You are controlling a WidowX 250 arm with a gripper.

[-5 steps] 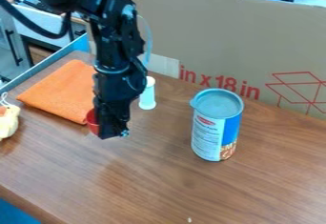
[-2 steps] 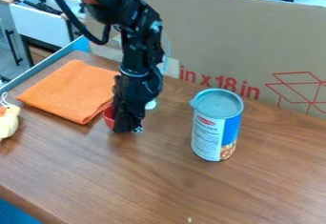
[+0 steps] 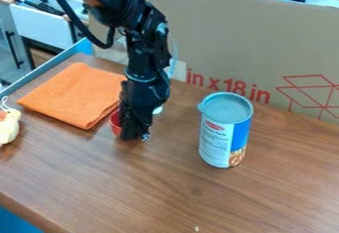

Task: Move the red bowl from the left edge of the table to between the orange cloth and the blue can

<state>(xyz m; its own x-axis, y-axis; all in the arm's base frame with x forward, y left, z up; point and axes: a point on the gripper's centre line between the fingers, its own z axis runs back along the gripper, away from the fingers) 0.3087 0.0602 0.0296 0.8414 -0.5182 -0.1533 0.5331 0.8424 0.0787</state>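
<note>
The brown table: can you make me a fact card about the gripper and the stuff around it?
Gripper: low over the table, by the red cup
Touching the cup: can't tell
Orange cloth: flat, left of the gripper in the picture
Can: upright, right of the gripper, grey lid on
White thing: mostly hidden behind the gripper
Behind the table: cardboard

Cloth [image 3: 76, 94]: solid orange. Can [image 3: 226, 130]: grey lid; label white and blue, with red marking and a brown patterned patch low down. Cup [image 3: 115, 123]: red. Bench [image 3: 179, 190]: brown, streaked wood grain. Cardboard [image 3: 238, 43]: tan, red lettering and red line drawing. End effector [image 3: 135, 137]: black. Toy [image 3: 8, 127]: pale yellow, orange patch.
</note>
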